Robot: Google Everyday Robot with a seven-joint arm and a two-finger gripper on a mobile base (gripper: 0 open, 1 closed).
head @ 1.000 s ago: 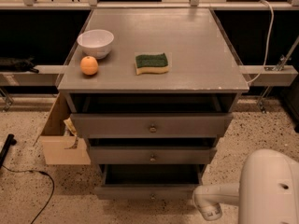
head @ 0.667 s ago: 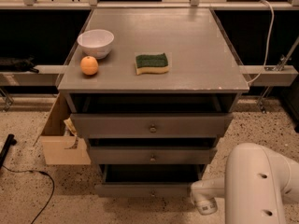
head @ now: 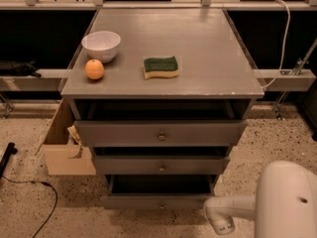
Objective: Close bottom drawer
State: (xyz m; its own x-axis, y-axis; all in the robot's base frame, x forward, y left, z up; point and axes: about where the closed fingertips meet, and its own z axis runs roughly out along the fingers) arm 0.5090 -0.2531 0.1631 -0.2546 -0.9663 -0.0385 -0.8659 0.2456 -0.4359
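Observation:
The bottom drawer [head: 157, 201] is the lowest of three grey drawers in the cabinet. It is pulled out, its dark box open behind the slim front panel, and its small knob is barely visible. The middle drawer [head: 161, 165] and the top drawer [head: 161, 133] also stand partly out. My gripper [head: 221, 224] is at the end of the white arm [head: 285, 202], low at the bottom right. It sits just right of the bottom drawer's front corner, close to it.
On the grey cabinet top [head: 208, 58] are a white bowl [head: 101, 44], an orange [head: 94, 69] and a green-and-yellow sponge [head: 160, 67]. A cardboard box [head: 63, 143] stands at the cabinet's left. A black cable [head: 34, 192] lies on the speckled floor.
The white arm swung left and then back a little to the right. The gripper end stays low by the bottom drawer's right corner. The bottom drawer has moved in slightly.

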